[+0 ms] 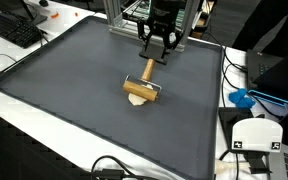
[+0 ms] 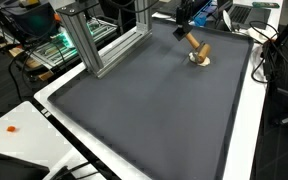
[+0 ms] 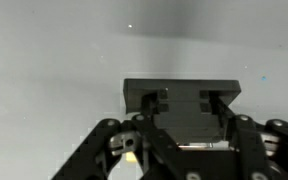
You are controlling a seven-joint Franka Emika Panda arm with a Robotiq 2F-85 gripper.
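Wooden roller (image 1: 143, 90) sits on the grey mat (image 1: 64, 95), far half, near the aluminium frame (image 1: 119, 15). Its head is down on a pale lump (image 1: 136, 100), touching it, and its handle tilts up to the gripper (image 1: 154, 58). Jaws are narrowed onto the handle's top end, holding the roller. Both exterior views agree: roller (image 2: 198, 50) on the mat, gripper (image 2: 183, 27) just above it. Wrist view is blurry, with dark finger links low in frame, and the grip isn't readable there. Keyboard (image 1: 14, 30) lies off the mat, well apart.
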